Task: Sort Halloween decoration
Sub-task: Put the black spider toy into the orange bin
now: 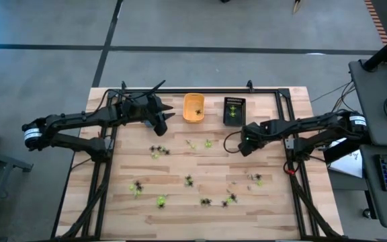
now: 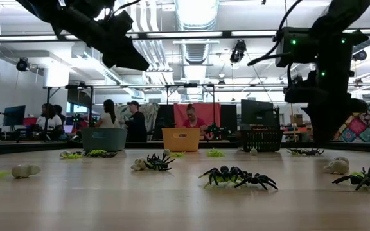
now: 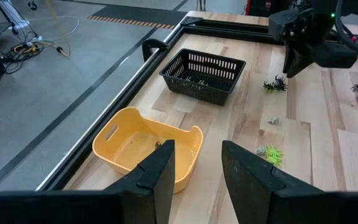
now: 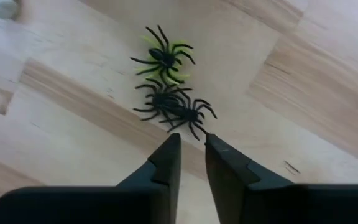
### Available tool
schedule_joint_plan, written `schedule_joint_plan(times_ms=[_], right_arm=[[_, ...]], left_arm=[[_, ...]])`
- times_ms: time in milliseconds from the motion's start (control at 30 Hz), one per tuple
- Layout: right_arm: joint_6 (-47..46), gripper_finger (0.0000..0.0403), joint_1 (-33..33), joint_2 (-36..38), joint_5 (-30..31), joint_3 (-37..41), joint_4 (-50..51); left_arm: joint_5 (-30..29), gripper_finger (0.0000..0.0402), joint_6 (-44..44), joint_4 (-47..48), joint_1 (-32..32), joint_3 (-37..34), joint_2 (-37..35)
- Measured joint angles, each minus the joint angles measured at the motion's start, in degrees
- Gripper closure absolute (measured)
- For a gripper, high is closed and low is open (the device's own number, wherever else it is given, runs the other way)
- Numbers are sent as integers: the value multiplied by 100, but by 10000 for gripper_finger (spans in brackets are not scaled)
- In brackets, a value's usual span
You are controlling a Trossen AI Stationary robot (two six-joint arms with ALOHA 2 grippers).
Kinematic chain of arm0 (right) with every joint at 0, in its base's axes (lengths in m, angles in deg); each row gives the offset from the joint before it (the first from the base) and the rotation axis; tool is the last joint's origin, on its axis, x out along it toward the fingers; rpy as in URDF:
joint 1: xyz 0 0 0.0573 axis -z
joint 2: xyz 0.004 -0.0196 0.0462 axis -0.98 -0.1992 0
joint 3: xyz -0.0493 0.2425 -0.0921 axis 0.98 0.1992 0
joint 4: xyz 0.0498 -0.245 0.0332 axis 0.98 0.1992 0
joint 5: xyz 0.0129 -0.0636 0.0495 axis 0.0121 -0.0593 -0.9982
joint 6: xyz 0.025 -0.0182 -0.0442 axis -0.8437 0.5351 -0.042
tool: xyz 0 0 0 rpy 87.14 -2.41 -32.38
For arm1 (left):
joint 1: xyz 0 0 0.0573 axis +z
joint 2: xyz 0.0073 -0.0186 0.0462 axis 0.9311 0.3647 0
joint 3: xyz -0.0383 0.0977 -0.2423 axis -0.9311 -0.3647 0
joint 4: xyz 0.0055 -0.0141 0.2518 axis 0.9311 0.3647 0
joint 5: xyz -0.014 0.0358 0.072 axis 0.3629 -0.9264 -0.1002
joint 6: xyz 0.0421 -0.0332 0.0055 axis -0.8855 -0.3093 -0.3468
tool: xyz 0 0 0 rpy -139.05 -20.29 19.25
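**A:** Grippers first, what do you see?

**B:** I've got the right gripper above the wood table, fingers parted by a narrow gap, nothing between them. Just ahead of its tips lies a clump of black spiders with a yellow-green one under them.

**A:** Left?

**B:** My left gripper hangs to the left of the orange tray, fingers apart, empty. One dark spider lies in that tray.

**A:** Rest of the decorations?

**B:** Spiders scattered across the table's near half, black, yellow-green, pale. Black basket beside the orange tray holds a few.
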Motion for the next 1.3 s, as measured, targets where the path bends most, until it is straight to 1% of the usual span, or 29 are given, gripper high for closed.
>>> schedule_joint_plan(times_ms=[133, 233, 433, 567, 667, 767, 833, 1033, 1133, 1300], right_arm=[[-13, 307, 10, 0, 2, 178, -328], [-4, 298, 44, 0, 10, 299, -667], [103, 296, 147, 0, 23, 439, -908], [208, 299, 212, 0, 149, 523, -980], [383, 302, 252, 2, 85, 543, -980], [488, 310, 254, 2, 16, 542, -980], [498, 322, 254, 2, -4, 523, -969], [621, 384, 251, 4, -32, 421, -958], [686, 392, 251, 6, -36, 378, -950], [699, 394, 247, 32, -105, 361, -943]], left_arm=[[2, 286, 1, -11, 0, 0, 0], [1, 286, 2, -54, 0, 0, 0], [1, 286, 2, -88, 0, -1, 0], [2, 286, 2, -88, 0, -2, 0], [2, 286, 2, -88, -2, -1, 0], [2, 286, 2, -87, -2, -2, 0], [2, 286, 4, -86, -2, 0, 0], [2, 286, 22, -83, -7, -2, 0], [2, 286, 22, -84, -7, -2, 0], [4, 286, 62, -83, -7, -84, 0]])
